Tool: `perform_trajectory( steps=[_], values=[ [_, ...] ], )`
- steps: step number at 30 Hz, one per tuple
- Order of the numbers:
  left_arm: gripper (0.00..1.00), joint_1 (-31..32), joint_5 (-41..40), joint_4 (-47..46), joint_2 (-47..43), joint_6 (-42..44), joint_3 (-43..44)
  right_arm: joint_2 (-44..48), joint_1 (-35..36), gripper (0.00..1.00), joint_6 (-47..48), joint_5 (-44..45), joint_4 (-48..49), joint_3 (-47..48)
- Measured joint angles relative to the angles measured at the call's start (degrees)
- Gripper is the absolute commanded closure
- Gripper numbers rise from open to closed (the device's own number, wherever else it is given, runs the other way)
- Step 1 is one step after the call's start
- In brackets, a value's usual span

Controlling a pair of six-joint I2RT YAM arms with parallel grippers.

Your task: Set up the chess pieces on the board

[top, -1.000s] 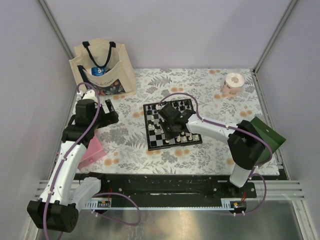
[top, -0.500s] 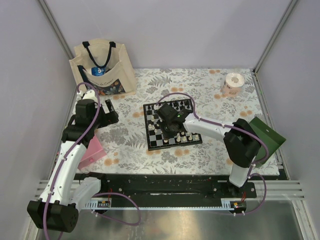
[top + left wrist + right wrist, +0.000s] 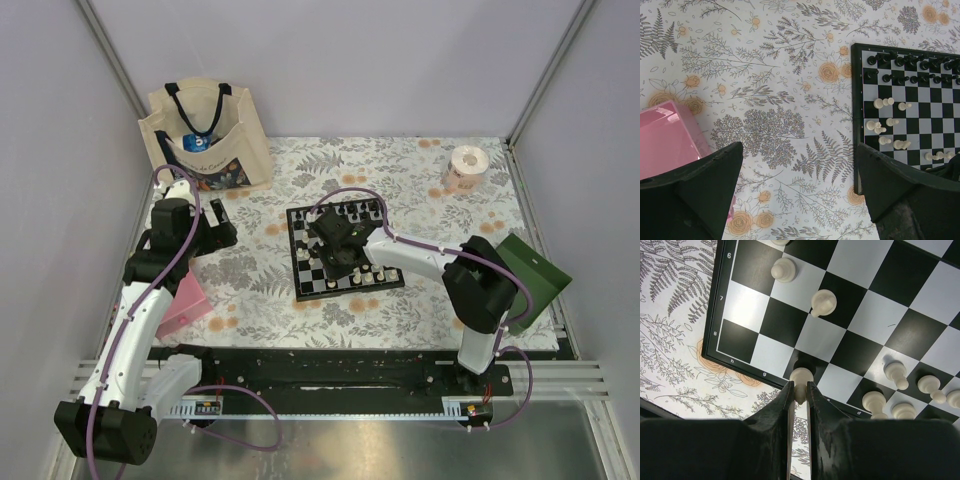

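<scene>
The board (image 3: 296, 262) lies mid-table on the flowered cloth. My right gripper (image 3: 336, 256) hangs over its left half, shut on a cream-white chess piece (image 3: 801, 382). In the right wrist view the piece hangs just over the board (image 3: 920, 335) near its lettered edge. Loose white pieces (image 3: 823, 302) stand on nearby squares. My left gripper (image 3: 216, 233) is open and empty over the cloth, left of the board (image 3: 856, 120). The left wrist view shows black pieces (image 3: 900, 62) in rows at one end and several white pieces (image 3: 885, 102) scattered.
A cloth tote bag (image 3: 205, 135) stands at the back left. A tape roll (image 3: 465, 167) sits at the back right, a green box (image 3: 535, 265) at the right edge and a pink box (image 3: 185, 300) near the left arm, also in the left wrist view (image 3: 665, 135).
My right gripper has moved a little to the left over the board. The left arm has not moved.
</scene>
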State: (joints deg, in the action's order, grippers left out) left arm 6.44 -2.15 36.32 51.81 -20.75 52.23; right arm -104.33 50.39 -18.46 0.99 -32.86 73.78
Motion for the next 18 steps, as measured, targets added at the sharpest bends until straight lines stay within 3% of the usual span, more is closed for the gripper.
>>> perform_trajectory(
  steps=[18],
  values=[
    [0.01, 0.0, 0.0, 0.0, 0.0, 0.0, 0.0, -0.3, 0.0, 0.72, 0.0, 0.0, 0.0, 0.0]
  ],
)
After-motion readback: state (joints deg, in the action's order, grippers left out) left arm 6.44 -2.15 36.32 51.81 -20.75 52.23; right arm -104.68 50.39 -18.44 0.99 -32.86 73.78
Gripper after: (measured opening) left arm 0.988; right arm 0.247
